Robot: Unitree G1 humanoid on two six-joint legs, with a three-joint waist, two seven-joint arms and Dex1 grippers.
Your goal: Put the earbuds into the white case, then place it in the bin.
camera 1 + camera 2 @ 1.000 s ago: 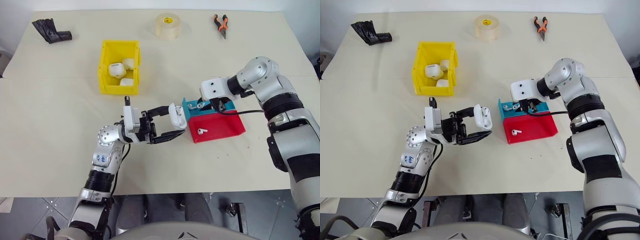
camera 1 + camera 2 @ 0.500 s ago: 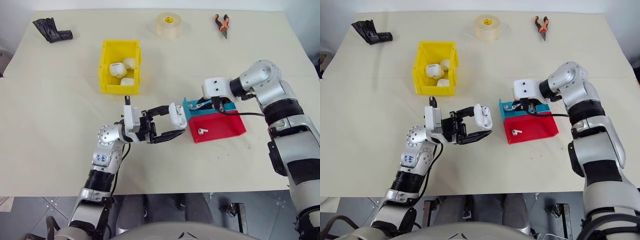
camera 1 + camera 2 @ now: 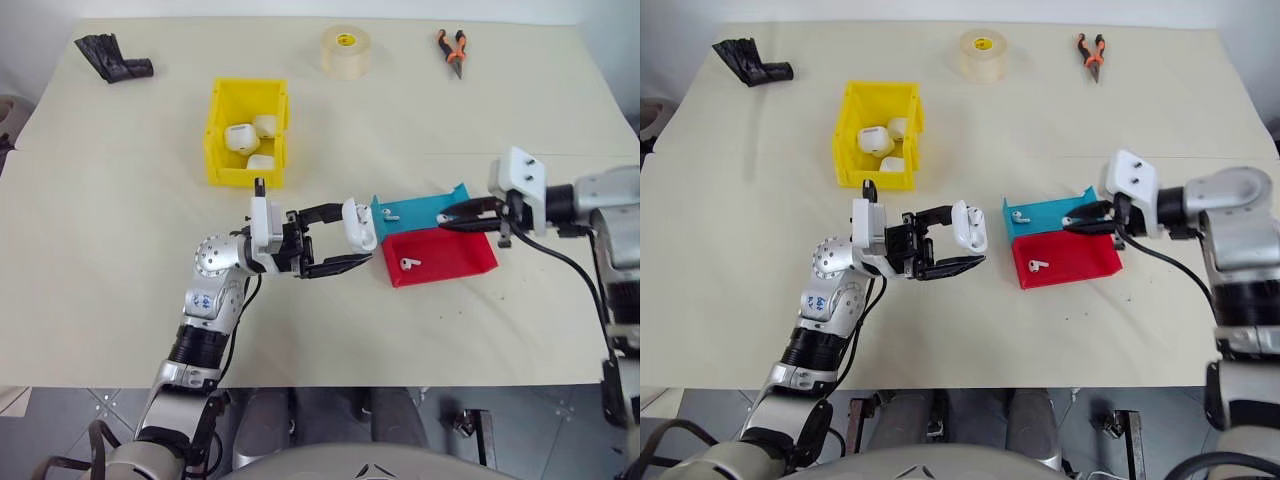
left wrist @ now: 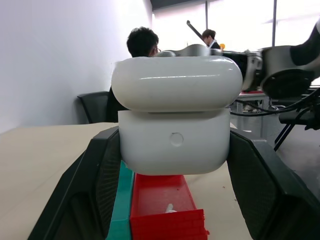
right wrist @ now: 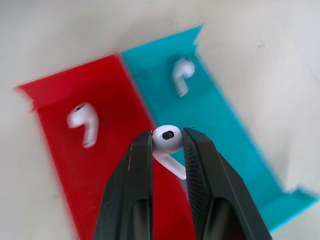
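Near the middle of the table (image 3: 100,250), the white case (image 3: 359,223) is pinched between the fingers of the left gripper (image 3: 340,240) and held above the surface, lid ajar, just beside the blue tray (image 3: 425,210) and red tray (image 3: 450,262). One earbud (image 5: 167,140) is clamped by the right gripper (image 5: 167,150) over the two trays (a second earbud (image 5: 82,120) lies in the red tray, a third (image 5: 182,75) in the blue). Toward the far edge the yellow bin (image 3: 247,135) is seen, with several white cases inside.
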